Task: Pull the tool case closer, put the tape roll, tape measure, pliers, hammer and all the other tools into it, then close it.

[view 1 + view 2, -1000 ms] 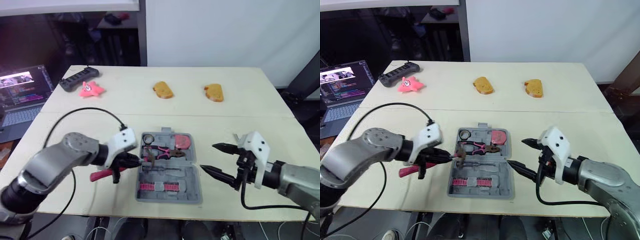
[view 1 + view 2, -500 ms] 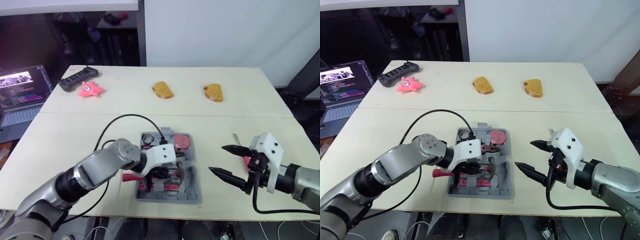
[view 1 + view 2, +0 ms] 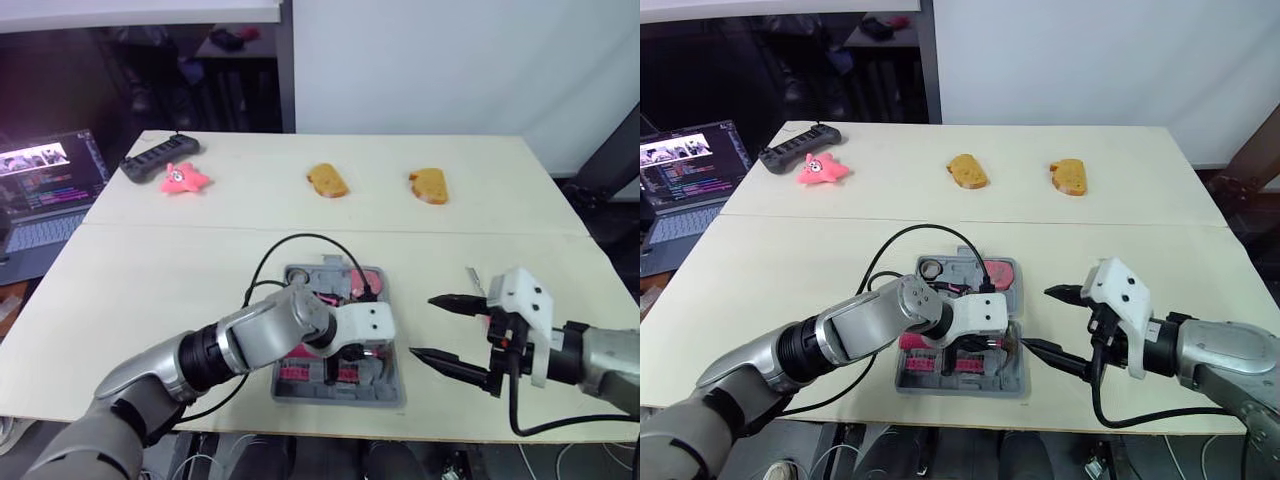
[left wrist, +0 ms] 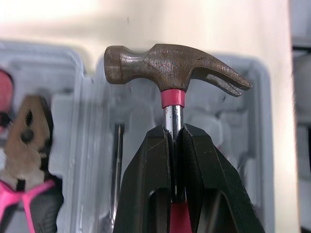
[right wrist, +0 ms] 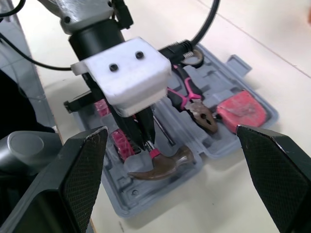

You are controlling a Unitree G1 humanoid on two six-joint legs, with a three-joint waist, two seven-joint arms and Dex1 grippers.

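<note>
The grey tool case (image 3: 345, 393) lies open at the front middle of the table. My left gripper (image 3: 348, 352) hovers over its near right part, shut on the hammer's (image 4: 175, 65) metal neck just under the brown head. In the right wrist view the hammer (image 5: 163, 165) hangs head-down over the case's tray (image 5: 126, 206). Pink-handled pliers (image 5: 197, 104), a red tape measure (image 5: 241, 112) and a small tape roll (image 3: 931, 268) lie in the far half of the case. My right gripper (image 3: 422, 326) is open, just right of the case, holding nothing.
Two bread pieces (image 3: 326, 180) (image 3: 428, 186) lie at the back of the table. At the back left are a pink star toy (image 3: 182, 179) and a black power strip (image 3: 155, 158). A laptop (image 3: 45, 185) stands off the table's left side. A small metal item (image 3: 472, 277) lies behind my right gripper.
My left arm has swung right with the hammer, from the case's left side to over its right front. The right gripper stayed open and drifted slightly.
</note>
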